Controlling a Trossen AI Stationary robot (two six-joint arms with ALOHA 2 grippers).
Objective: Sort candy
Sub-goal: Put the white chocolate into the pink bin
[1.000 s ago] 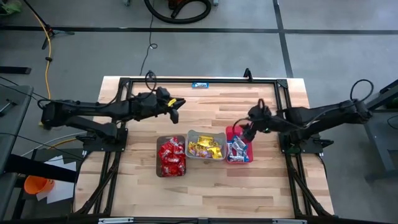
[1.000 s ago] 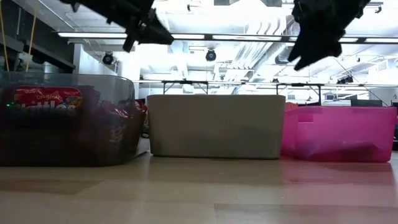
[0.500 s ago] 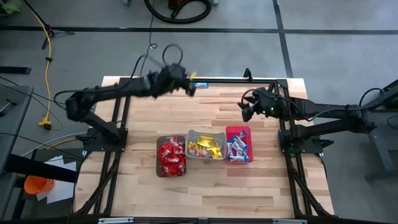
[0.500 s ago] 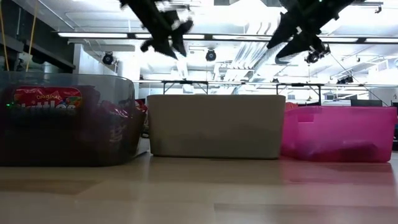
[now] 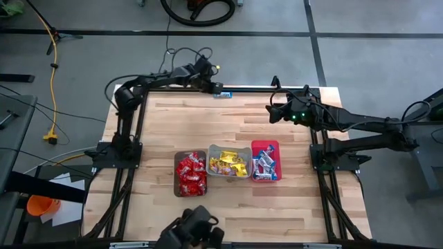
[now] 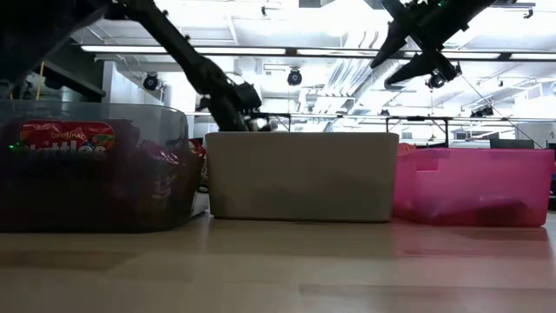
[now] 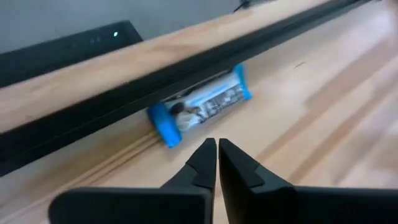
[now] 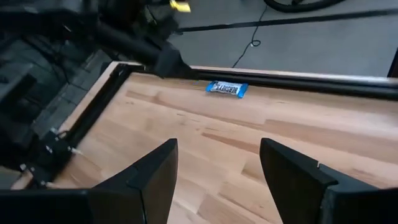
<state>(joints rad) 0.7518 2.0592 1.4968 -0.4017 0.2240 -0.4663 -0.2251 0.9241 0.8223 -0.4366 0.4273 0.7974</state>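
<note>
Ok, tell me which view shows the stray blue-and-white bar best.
The left wrist view: the blue-and-white bar is large and clear, lying against the black rail. The right wrist view shows it small, the high view as a speck; the low view hides it.

Wooden tabletop (image 5: 228,131) bordered by a black metal frame (image 5: 263,88). Three bins stand in a row, touching, toward its near side: brown bin (image 5: 177,156), grey bin (image 5: 211,149), pink bin (image 5: 275,144). Grey floor (image 5: 360,55) beyond; yellow cable (image 5: 50,41) and orange object (image 5: 40,205) lie left of the tabletop.
</note>
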